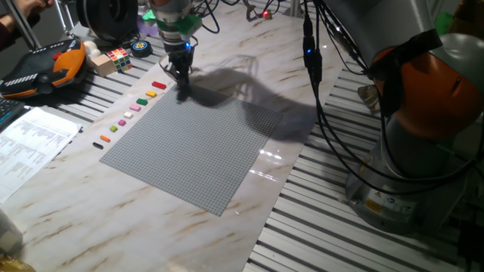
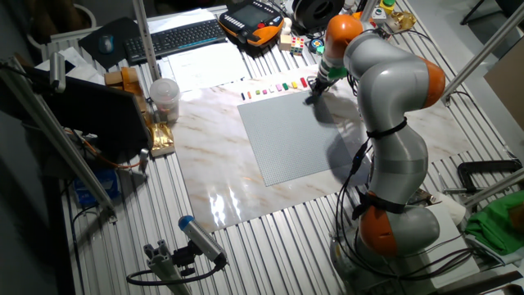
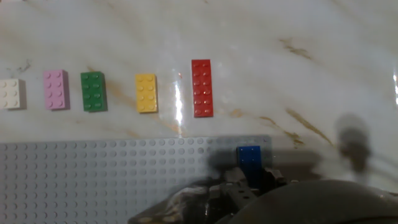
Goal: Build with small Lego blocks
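Observation:
My gripper [image 1: 182,89] stands at the far corner of the grey baseplate [image 1: 197,151], fingers pointing down. In the hand view the gripper [image 3: 250,177] appears shut on a blue block [image 3: 249,157] that is just above the baseplate's corner [image 3: 93,180]. A row of small blocks lies on the table beside the plate: red [image 3: 201,88], yellow [image 3: 147,93], green [image 3: 92,91], pink [image 3: 56,89] and white [image 3: 11,93]. The row also shows in one fixed view, from red [image 1: 158,85] to orange [image 1: 106,138] and black [image 1: 97,144]. The other fixed view shows the gripper [image 2: 312,97] over the plate [image 2: 286,139].
A multicoloured puzzle cube [image 1: 119,57] and an orange teach pendant [image 1: 45,68] lie beyond the block row. Printed paper [image 1: 30,143] lies at the left. A cup [image 2: 164,94] and a keyboard [image 2: 176,37] stand further off. The arm's base [image 1: 423,151] is at the right.

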You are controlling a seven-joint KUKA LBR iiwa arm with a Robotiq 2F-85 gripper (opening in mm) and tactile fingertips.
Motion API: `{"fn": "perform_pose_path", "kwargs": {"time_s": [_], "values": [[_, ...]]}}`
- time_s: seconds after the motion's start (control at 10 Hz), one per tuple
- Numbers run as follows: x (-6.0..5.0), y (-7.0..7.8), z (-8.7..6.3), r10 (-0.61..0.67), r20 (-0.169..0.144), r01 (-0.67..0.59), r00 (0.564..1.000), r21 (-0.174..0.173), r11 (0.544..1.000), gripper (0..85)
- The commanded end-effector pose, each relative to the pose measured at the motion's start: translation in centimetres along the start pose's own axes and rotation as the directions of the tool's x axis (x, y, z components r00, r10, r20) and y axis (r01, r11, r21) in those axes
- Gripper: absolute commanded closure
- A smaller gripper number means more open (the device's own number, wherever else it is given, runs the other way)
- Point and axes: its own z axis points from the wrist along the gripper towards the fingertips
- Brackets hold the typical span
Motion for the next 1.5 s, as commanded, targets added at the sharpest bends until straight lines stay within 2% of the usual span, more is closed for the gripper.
{"fn": "perform_pose_path", "kwargs": {"time_s": [0.0,0.5,1.4], "values": [[0.1,0.0,0.1,0.0,-0.002,0.0,1.0,0.0,1.0,84.3],[0.7,0.0,0.8,0.002,-0.008,-0.002,1.0,-0.001,1.0,84.3],[0.5,-0.1,1.5,0.002,-0.014,-0.002,1.0,-0.004,1.0,84.3]]}}
